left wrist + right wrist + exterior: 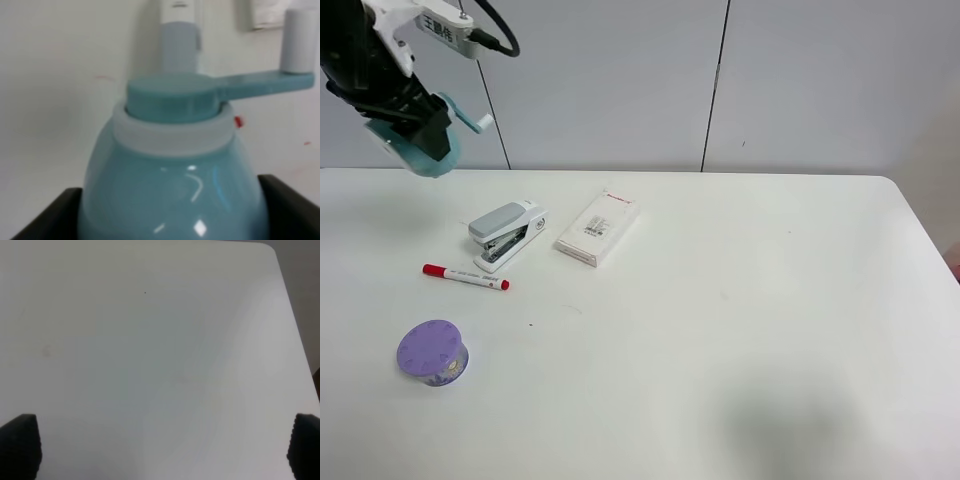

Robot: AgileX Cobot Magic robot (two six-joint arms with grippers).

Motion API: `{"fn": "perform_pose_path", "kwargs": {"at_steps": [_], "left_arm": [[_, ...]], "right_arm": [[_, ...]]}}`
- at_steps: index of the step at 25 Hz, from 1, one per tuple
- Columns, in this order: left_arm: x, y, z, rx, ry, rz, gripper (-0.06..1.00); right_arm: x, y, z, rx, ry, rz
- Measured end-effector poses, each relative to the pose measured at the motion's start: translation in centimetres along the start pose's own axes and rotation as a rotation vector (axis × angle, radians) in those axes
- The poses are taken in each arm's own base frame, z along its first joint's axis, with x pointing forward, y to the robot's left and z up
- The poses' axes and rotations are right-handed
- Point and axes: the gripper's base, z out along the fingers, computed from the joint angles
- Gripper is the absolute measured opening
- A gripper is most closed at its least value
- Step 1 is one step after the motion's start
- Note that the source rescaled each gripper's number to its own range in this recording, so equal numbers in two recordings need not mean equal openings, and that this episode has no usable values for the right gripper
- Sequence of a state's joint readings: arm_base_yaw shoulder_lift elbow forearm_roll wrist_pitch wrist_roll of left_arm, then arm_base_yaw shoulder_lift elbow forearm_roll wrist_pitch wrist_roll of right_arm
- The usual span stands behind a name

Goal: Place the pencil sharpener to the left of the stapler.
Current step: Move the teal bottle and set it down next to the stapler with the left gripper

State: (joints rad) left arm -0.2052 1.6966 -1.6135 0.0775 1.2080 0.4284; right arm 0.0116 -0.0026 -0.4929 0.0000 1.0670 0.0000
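Above the white tabletop (770,300), near its far right corner: right gripper (162,450), fingers spread wide. Raised over the far left corner, clamped in the left gripper (418,130): rounded teal plastic pencil sharpener (432,158). Resting nearer the front: small white grey-topped stapler (506,234).

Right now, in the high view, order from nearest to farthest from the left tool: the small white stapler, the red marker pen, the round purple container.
1. Small white stapler, mid-left, right of the raised left tool gripping the teal pencil sharpener.
2. Red marker pen, just in front of the stapler; close call.
3. Round purple container, front left, clearly farthest.
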Motion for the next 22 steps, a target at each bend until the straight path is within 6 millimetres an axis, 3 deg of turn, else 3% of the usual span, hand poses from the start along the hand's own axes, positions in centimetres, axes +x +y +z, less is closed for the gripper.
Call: {"fn": "perform_pose_path", "kwargs": {"at_steps": [3, 9, 15, 22], "left_arm": [[0.8, 2.1, 1.7, 0.027, 0.033, 0.059, 0.05], [0.7, 4.2, 5.8, 0.087, 0.013, 0.070, 0.05], [-2.2, 6.5, 9.5, 0.101, -0.028, -0.177, 0.05], [-4.3, 8.6, 13.7, 0.136, 0.013, -0.227, 0.05]], "right_arm": [[0.0, 0.0, 0.0, 0.000, 0.000, 0.000], [0.0, 0.0, 0.0, 0.000, 0.000, 0.000], [0.0, 0.0, 0.0, 0.000, 0.000, 0.000], [0.0, 0.0, 0.0, 0.000, 0.000, 0.000]]}}
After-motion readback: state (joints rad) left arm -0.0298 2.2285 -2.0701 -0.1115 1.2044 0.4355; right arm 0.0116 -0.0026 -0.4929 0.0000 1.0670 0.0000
